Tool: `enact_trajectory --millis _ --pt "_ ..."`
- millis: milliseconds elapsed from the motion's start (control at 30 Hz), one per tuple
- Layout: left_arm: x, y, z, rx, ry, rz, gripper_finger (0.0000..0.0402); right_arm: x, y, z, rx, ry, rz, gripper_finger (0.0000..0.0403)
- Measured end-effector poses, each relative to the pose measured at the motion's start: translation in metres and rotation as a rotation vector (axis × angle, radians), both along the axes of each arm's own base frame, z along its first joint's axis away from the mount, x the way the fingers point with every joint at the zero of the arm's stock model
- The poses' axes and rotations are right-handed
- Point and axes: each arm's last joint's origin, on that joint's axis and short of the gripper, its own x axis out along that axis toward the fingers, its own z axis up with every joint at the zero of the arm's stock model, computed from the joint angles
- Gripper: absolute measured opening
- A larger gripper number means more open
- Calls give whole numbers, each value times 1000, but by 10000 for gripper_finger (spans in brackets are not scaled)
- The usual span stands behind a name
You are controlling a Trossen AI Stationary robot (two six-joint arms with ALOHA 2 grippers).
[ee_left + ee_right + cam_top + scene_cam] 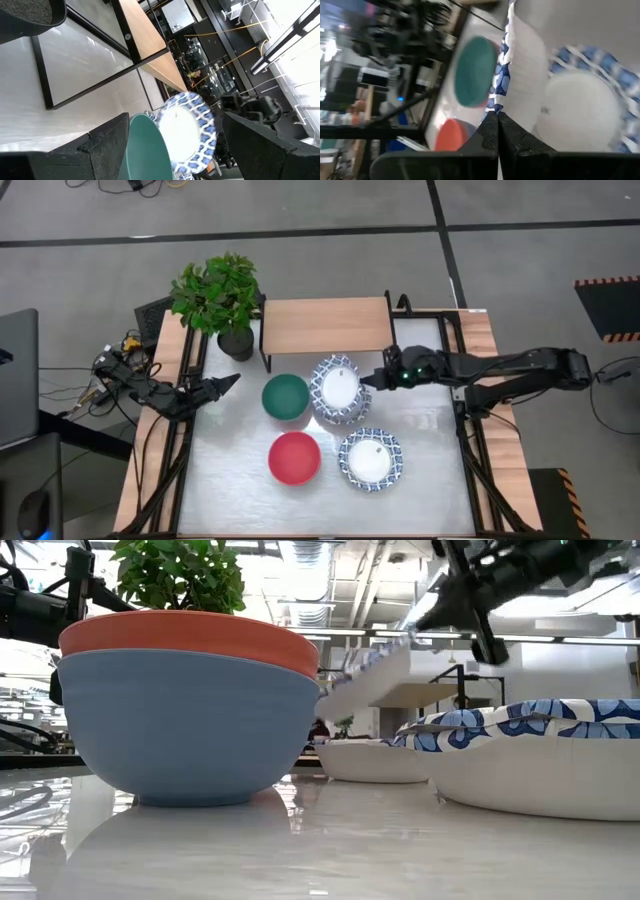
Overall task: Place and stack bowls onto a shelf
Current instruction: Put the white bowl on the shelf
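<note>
A white bowl with a blue patterned rim [337, 383] hangs tilted over the table just near the light-wood shelf [325, 325], with my right gripper [366, 380] shut on it. Under it a second blue-rimmed bowl [348, 414] sits on the table. A third one [370, 459] rests nearer the table's near edge. The teal bowl [286, 397] and the red bowl [294, 457] stand on their bases to the left. My left gripper [228, 383] hovers open, left of the teal bowl [150, 150], touching nothing. My right gripper pinches the lifted bowl's rim [501, 102] on its right-hand side between the two fingers [490, 132], coming level from the table's right. The bowl is clear of the table and tilted, as the low view shows [365, 675].
A potted plant [215, 290] in a black pot [237, 340] stands at the shelf's left end. The shelf top is bare. Wooden strips and black rails [470, 430] line the table's left and right sides. A laptop [18, 375] sits off the table's left.
</note>
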Motion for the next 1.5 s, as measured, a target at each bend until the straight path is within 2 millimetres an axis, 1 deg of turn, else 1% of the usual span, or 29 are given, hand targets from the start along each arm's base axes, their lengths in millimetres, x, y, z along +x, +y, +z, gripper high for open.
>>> enact_trajectory --millis 200,300,367,467,600,800,900,1000,1133,1267,1367,1500 --pt "0 0 0 5 4 0 302 8 -10 34 -79 -91 -11 16" --pt "0 0 0 5 4 -1 302 12 -18 47 -123 -110 -28 16" --pt "0 0 0 6 4 0 302 15 -27 52 -152 -112 -50 16" --pt "0 0 0 10 7 1 302 21 -46 56 -188 -99 -103 16" --pt "0 0 0 10 7 1 302 34 -75 55 -197 -78 -113 16" --pt "0 0 0 19 13 1 302 66 -113 49 -183 -99 -40 16" --pt "0 0 0 19 13 1 302 81 -129 47 -180 -106 -26 16" --pt "0 0 0 19 13 2 302 92 -143 43 -189 -92 -31 16" --pt "0 0 0 26 18 3 302 102 -161 30 -172 -55 -54 19" --pt "0 0 0 25 18 3 302 105 -173 17 -142 -24 -61 30" --pt "0 0 0 25 18 4 302 106 -178 10 -131 -6 -61 33" --pt "0 0 0 25 18 4 302 106 -178 10 -172 2 -43 36"
